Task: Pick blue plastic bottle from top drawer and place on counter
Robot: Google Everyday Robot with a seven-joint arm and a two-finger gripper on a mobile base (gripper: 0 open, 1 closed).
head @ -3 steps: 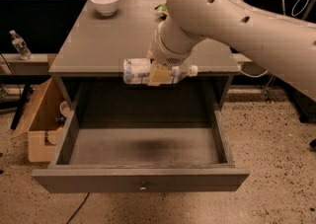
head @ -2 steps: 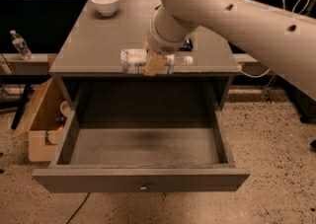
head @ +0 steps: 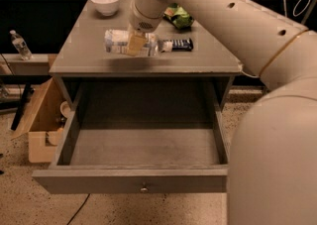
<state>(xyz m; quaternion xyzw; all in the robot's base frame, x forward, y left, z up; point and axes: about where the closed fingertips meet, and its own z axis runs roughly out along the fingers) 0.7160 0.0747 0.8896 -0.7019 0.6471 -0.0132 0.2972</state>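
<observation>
The blue plastic bottle [head: 120, 41] lies on its side in my gripper [head: 134, 44], held just over the middle of the grey counter [head: 79, 55]. Its white cap [head: 166, 46] points right. My gripper reaches down from the large white arm and is shut on the bottle's middle. The top drawer [head: 143, 144] stands pulled fully open below the counter's front edge, its inside bare, with a small metal knob [head: 144, 188] on the front panel.
A white bowl [head: 106, 2] stands at the counter's back left. A green bag [head: 179, 17] and a dark candy bar [head: 178, 44] lie behind and right of the bottle. A cardboard box [head: 42, 125] sits on the floor at left. A small water bottle [head: 20, 44] stands on the left ledge.
My gripper has carried the bottle up and back from the counter's front edge, above the drawer, to over the middle of the counter.
</observation>
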